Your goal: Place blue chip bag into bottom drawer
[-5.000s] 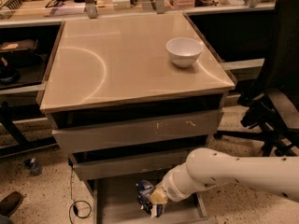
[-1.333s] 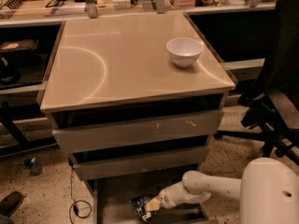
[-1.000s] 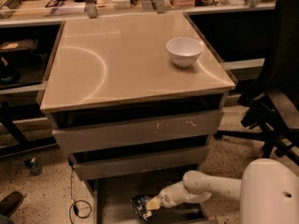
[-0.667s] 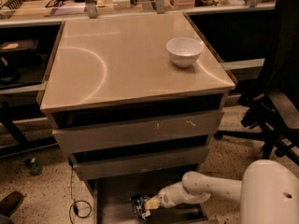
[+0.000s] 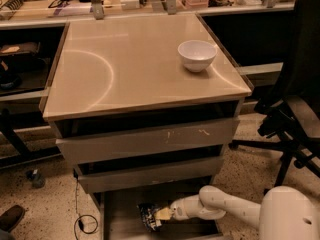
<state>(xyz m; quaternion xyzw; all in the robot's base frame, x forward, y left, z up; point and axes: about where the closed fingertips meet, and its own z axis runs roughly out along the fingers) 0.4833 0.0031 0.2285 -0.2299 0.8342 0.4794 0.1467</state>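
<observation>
Camera view: nearest, the gripper [image 5: 163, 214] has come down low into the open bottom drawer [image 5: 122, 224], its tip against the blue chip bag [image 5: 148, 217], which now sits on the drawer floor. Whether it grips or has released, I cannot tell. Placement looks nearly done. Beyond, 1 white bowl [image 5: 197, 55] stands on the cabinet top [image 5: 130, 64].

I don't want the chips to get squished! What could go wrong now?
The gripper is low inside the bottom drawer, right against the blue chip bag. If it pulls back while the bag clings to it, the bag might get dragged along, maybe out of the drawer. The middle drawer hangs just above the arm, so lifting straight up could bump it. Pressing lower could squash the chips.
</observation>
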